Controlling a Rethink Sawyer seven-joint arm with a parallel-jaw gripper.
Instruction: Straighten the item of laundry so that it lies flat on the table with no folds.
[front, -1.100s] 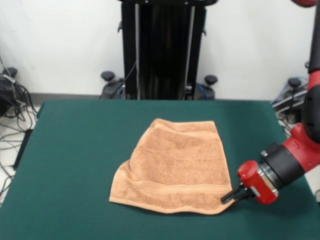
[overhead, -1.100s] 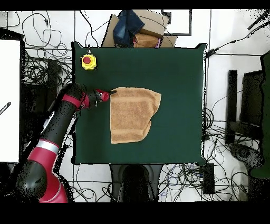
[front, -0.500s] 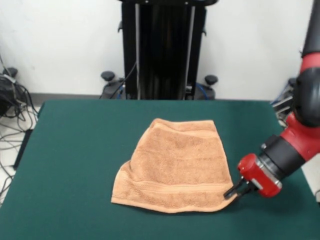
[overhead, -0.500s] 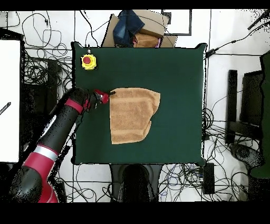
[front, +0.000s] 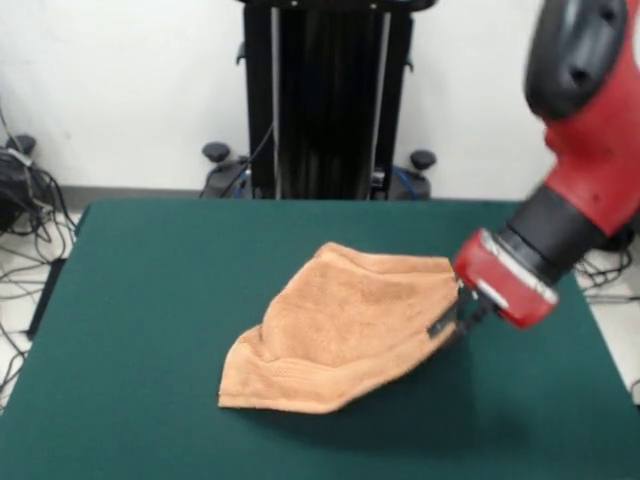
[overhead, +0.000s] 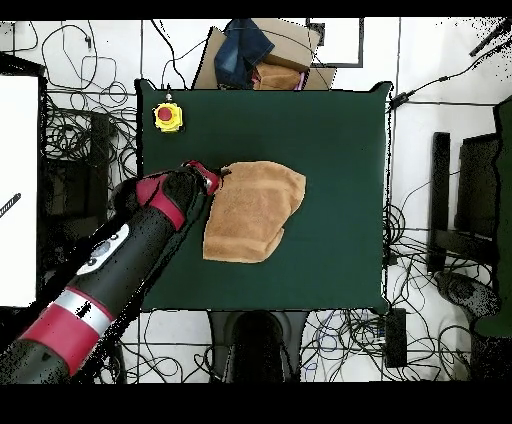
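Clamped between the black fingers of the gripper (front: 452, 318) is one corner of the peach-orange towel (front: 345, 330), which is held raised off the table (front: 150, 300) so that a shadow is cast beneath it. From that pinched corner the cloth slopes away and down, and its opposite edge, with the woven band, is rested on the green top. In the overhead view the gripper (overhead: 222, 177) is seen at one corner of the towel (overhead: 255, 210), with the rest bunched into an uneven, lopsided shape. The task is judged to be partway only: a corner is in hand, but the towel is not yet spread, and a fold appears to be left at the end farthest from the gripper. A yellow box with a red button (overhead: 167, 116) is set well apart near a table corner; nothing is seen blocking the spreading.
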